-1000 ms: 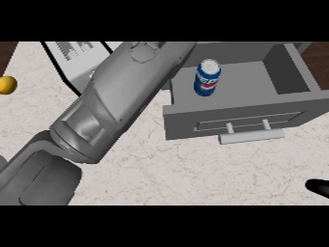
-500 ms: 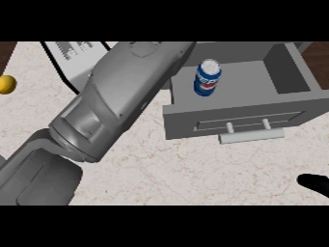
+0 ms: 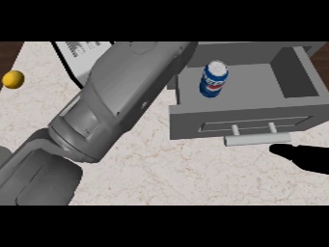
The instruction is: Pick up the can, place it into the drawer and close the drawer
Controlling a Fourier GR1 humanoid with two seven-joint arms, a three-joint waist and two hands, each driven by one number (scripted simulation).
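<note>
While a small yellow ball (image 3: 13, 79) lies on the marbled tabletop (image 3: 195, 178) far to the left of the drawer (image 3: 256, 120), the left forearm (image 3: 117, 101) slants up across the middle, its hand hidden beyond the drawer's left wall, so its grasp cannot be told. Inside the open drawer the blue can (image 3: 214, 79) stands upright near the left wall. Below the drawer's handle (image 3: 258, 140), the right hand (image 3: 316, 158) shows black with only its thumb stretched out toward it, holding nothing.
</note>
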